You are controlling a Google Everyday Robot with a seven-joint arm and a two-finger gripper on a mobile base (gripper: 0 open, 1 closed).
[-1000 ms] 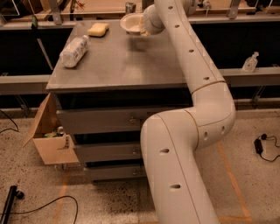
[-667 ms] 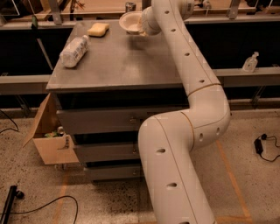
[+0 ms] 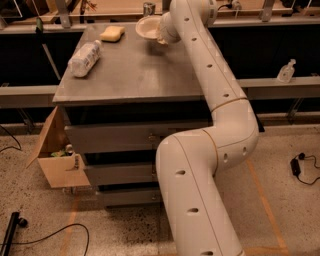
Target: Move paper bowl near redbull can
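The off-white paper bowl [image 3: 148, 27] is at the far edge of the grey table [image 3: 130, 75], right of the middle. The silver redbull can [image 3: 148, 8] stands just behind it at the table's back edge. My gripper [image 3: 162, 36] is at the bowl's right rim, mostly hidden by my white wrist, and is opening at that rim. The bowl looks slightly tilted. My arm reaches over the table's right side from the front.
A yellow sponge [image 3: 112, 33] lies left of the bowl. A clear crinkled plastic bottle [image 3: 84, 57] lies on the table's left side. A cardboard box [image 3: 57, 155] stands on the floor at the left, and cables [image 3: 300, 165] lie on the floor.
My arm and the bowl have shifted slightly left along the table's far edge, staying close to the can.
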